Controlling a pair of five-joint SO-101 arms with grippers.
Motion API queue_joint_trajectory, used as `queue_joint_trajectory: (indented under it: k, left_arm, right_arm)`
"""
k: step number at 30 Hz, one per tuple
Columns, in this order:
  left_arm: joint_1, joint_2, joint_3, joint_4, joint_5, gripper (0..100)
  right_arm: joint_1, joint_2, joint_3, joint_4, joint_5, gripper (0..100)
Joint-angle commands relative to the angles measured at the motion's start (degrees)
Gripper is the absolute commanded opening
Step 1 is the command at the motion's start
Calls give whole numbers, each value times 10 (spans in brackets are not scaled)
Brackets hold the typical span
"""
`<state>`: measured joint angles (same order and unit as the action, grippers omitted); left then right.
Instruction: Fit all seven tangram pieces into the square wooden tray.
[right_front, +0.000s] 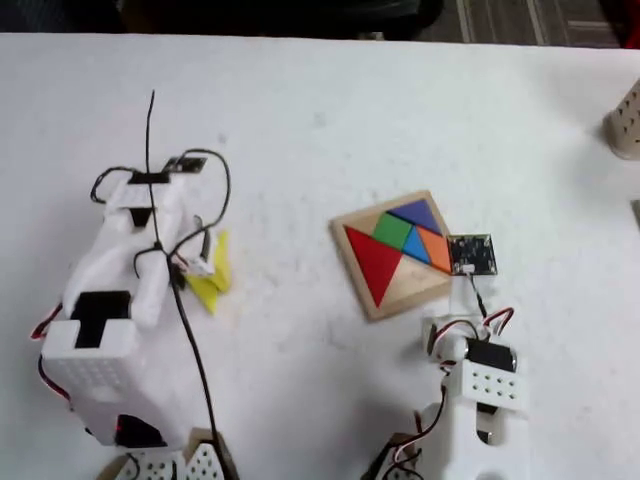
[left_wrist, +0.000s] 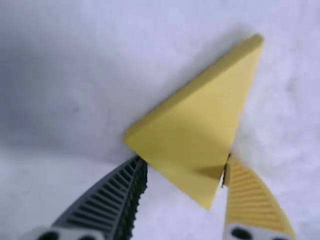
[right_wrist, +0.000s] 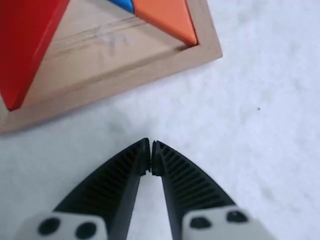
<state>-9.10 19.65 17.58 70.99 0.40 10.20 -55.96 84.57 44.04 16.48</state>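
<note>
Fingers (left_wrist: 117, 200) of left arm (right_front: 105, 300) pinch yellow triangle (left_wrist: 200, 130).

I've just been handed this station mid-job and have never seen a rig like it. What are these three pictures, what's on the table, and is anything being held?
These are two small robot arms at a white table, each ending in a two-fingered gripper. The high view comes from a fixed camera looking down. The other two come from a camera on each arm's wrist, looking along its fingers.

The left gripper is shut on a yellow triangle, one of the puzzle pieces. In the high view, that arm is on the picture's left. The right gripper is shut on nothing, beside the wooden tray.

In the tray lie a red triangle, a green square, a purple piece, a blue piece and an orange piece. Part of its floor is bare.
</note>
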Motion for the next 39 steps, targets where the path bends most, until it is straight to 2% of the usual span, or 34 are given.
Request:
queue_joint_trajectory:
  k: [1, 5, 10, 13, 20, 29, 31, 36, 39]
  left_arm:
    - [-35, 0, -62, -52, 58, 320]
    - [-60, 0, -72, -53, 112, 400]
    - [-58, 3, -87, -56, 112, 430]
    - [-57, 4, -87, -53, 76, 430]
    - [-7, 3, -35, -22, -15, 430]
    - [18, 3, -30, -12, -33, 430]
    - [18, 3, -27, -4, -34, 416]
    - [25, 3, -8, 17, -62, 290]
    - [37, 3, -5, 35, -61, 265]
  right_arm:
    - [2, -10, -2, -7, 5, 21]
    - [1, -10, -2, -7, 5, 21]
    - [1, -10, -2, -7, 5, 21]
    - [1, -10, -2, -7, 5, 21]
    - [0, -10, -2, -7, 5, 21]
    - [1, -10, -2, -7, 5, 21]
    - [1, -10, -2, -7, 5, 21]
    - [1, -10, -2, -7, 5, 21]
    - [1, -10, -2, -7, 5, 21]
